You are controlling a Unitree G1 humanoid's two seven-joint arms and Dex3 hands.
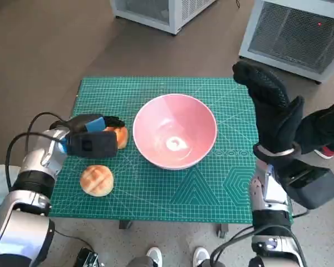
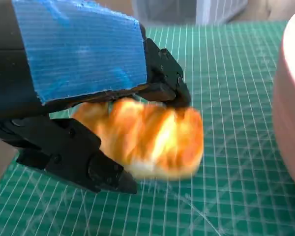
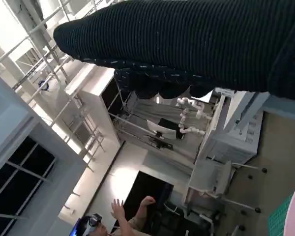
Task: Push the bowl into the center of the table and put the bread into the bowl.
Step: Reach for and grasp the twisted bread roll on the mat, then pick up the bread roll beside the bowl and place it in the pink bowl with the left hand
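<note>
Green cutting mat (image 1: 211, 189), ruled in a pale grid, covers the little table, and the pink bowl (image 1: 175, 130) already sits about mid-frame in the head view, close to the mat's middle, so to my eye the pushing part looks done and the bread is the job now. At the left of that frame the left hand (image 1: 92, 139) is wrapped around a golden piece of bread (image 1: 120, 136) just beside the bowl's rim; the left wrist view shows it plainly, black fingers (image 2: 162, 73) over the top and the lower part of the hand underneath, pinching the bread (image 2: 147, 140) between them. I would say the thing to get right is a clean lift high enough to clear the rim before swinging across, then letting go low over the bowl's hollow, since soft bread could squash or tumble out of a loose hold. A second round bun (image 1: 97, 180) lies apart on the mat at lower left, untouched. The right hand (image 1: 270, 108) hangs raised at the right of the frame, off the mat's edge, gloved fingers straight and holding nothing. Beyond the table stand pale grilled units (image 1: 292, 30) on a brown floor, and the right wrist view catches a person (image 3: 125, 219) in the lower part of its frame.
</note>
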